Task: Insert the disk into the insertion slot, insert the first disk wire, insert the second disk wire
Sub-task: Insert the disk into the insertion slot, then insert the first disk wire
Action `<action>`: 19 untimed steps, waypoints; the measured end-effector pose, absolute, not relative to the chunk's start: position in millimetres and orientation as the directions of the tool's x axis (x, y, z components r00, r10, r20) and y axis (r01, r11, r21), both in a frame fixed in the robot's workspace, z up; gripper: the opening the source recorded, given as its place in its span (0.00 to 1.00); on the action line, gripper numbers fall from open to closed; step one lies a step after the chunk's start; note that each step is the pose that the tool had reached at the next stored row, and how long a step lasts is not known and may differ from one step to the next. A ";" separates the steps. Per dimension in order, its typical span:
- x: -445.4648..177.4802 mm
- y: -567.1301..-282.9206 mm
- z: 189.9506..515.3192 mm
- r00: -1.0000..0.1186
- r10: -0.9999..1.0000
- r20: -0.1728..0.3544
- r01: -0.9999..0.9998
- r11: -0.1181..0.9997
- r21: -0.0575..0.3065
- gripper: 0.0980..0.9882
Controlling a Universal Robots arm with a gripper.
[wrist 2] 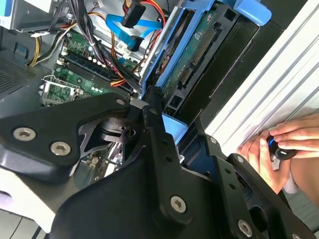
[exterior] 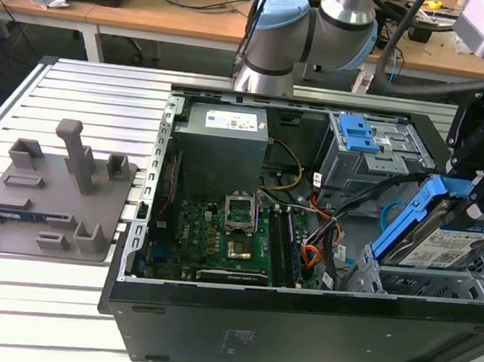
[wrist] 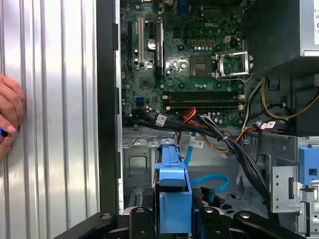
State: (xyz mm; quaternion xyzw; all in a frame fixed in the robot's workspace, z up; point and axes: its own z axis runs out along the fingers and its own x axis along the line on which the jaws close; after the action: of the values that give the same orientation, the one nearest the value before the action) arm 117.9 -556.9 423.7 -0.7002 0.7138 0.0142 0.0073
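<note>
Exterior view: disk tilted over insertion slot | first wrist view: fingers clamped on disk

White label on the disk, print illegible

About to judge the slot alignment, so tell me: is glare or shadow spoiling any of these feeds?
Exterior view: even light, hard drive and metal cage both readable. First wrist view: the table glares bright; the computer case is dimmer inside near the blue cable. Second wrist view: table washed out bright, the dark end effector hides much of the case.
</note>
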 end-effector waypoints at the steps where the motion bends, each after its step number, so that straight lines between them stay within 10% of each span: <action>1: 117.9 -557.1 421.5 -0.019 -0.999 -0.030 -1.000 0.019 0.010 0.30; 6: 117.9 -557.8 411.1 -0.019 -0.999 -0.030 -1.000 0.019 0.010 0.31; 10: 117.9 -557.8 410.3 -0.019 -0.999 -0.030 -1.000 0.019 0.010 0.52; 19: 117.9 -557.8 409.8 -0.019 -0.999 -0.030 -1.000 0.019 0.010 0.52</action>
State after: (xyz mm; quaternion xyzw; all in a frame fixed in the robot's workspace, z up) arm 117.9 -557.8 409.8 -0.7002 0.7138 0.0142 0.0073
